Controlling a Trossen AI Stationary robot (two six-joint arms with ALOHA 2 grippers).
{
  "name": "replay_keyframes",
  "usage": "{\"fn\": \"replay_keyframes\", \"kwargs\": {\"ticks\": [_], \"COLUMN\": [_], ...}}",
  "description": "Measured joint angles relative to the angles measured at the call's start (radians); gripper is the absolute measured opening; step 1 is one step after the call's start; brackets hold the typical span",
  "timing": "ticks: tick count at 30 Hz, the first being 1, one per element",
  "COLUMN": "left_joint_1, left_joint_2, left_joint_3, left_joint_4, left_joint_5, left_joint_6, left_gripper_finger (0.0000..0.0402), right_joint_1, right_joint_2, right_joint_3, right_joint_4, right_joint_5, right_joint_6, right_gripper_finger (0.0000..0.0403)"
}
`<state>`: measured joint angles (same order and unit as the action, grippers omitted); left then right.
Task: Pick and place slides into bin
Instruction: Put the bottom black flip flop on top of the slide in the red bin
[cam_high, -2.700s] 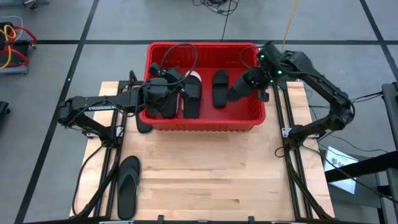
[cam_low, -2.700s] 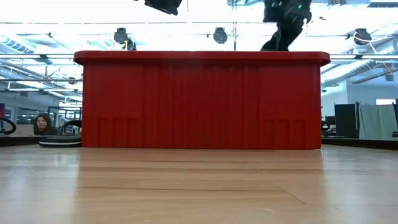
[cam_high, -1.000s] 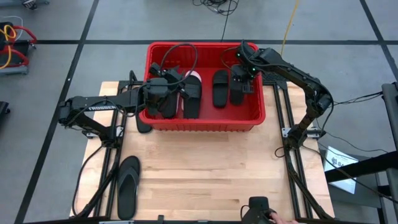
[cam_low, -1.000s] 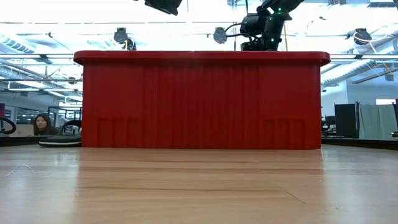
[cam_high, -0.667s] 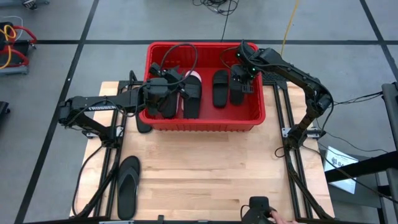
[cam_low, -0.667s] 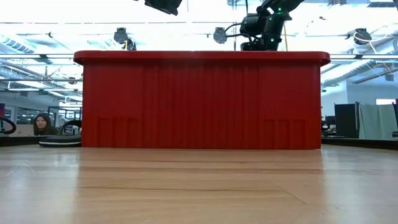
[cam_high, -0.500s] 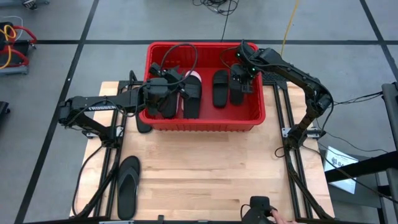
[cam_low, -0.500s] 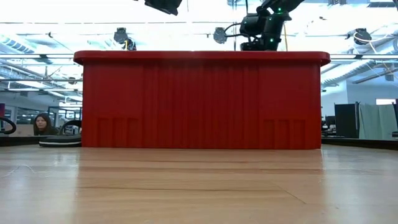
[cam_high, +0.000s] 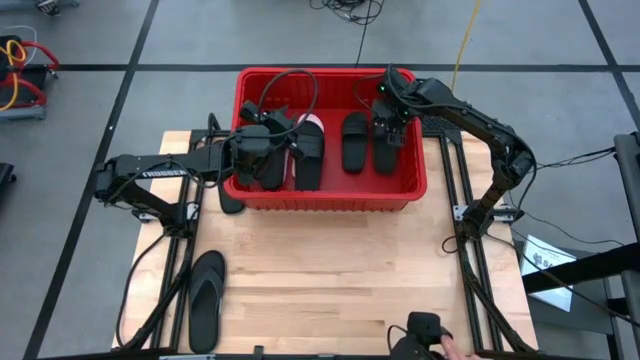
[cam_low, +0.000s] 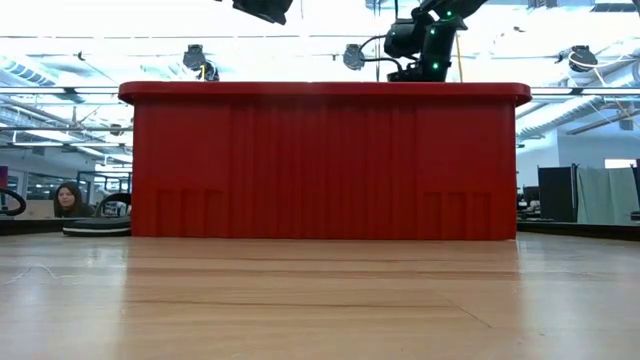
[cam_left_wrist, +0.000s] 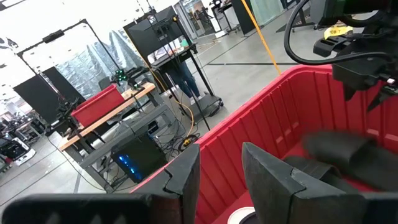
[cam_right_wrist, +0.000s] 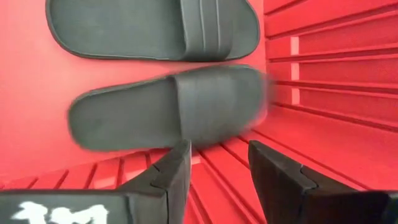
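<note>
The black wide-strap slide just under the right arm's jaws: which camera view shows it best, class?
The right wrist view: the black wide-strap slide lies whole on the floor of the red slotted plastic bin. The high view shows it small, the low view hides it behind the bin wall, and the left wrist view blurs it.

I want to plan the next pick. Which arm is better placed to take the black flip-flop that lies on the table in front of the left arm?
Probably the left. The black flip-flop lies on the left arm's side; left gripper is open and empty. The right gripper is over the bin, opposite side.
</note>
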<state>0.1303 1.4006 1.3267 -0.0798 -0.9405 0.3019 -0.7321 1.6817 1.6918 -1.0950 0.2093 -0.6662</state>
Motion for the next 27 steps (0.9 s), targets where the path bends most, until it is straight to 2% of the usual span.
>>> {"fn": "replay_keyframes", "kwargs": {"ticks": [11,16,19,23,27], "left_joint_1": [-0.007,-0.064,-0.116,-0.192,-0.263], "left_joint_2": [0.0,-0.046,-0.072,-0.096,-0.092], "left_joint_3": [0.0,-0.001,-0.001,0.0,-0.001], "left_joint_4": [-0.008,-0.098,-0.246,-0.449,-0.661], "left_joint_5": [-0.01,-0.1,-0.114,-0.089,0.004], "left_joint_6": [0.029,-0.007,-0.119,-0.345,-0.586], "left_gripper_finger": [0.0127,0.0127,0.0127,0.0127,0.0127], "right_joint_1": [0.016,0.06,0.09,0.126,0.15], "right_joint_2": [-0.009,-0.055,-0.094,-0.146,-0.2], "right_joint_3": [0.0,0.0,0.0,0.0,0.0], "right_joint_4": [0.034,0.07,0.101,0.141,0.15], "right_joint_5": [0.001,-0.001,-0.003,-0.013,-0.12], "right_joint_6": [-0.001,0.0,0.0,0.0,0.001], "right_gripper_finger": [0.0147,0.0148,0.0148,0.0145,0.0145]}}
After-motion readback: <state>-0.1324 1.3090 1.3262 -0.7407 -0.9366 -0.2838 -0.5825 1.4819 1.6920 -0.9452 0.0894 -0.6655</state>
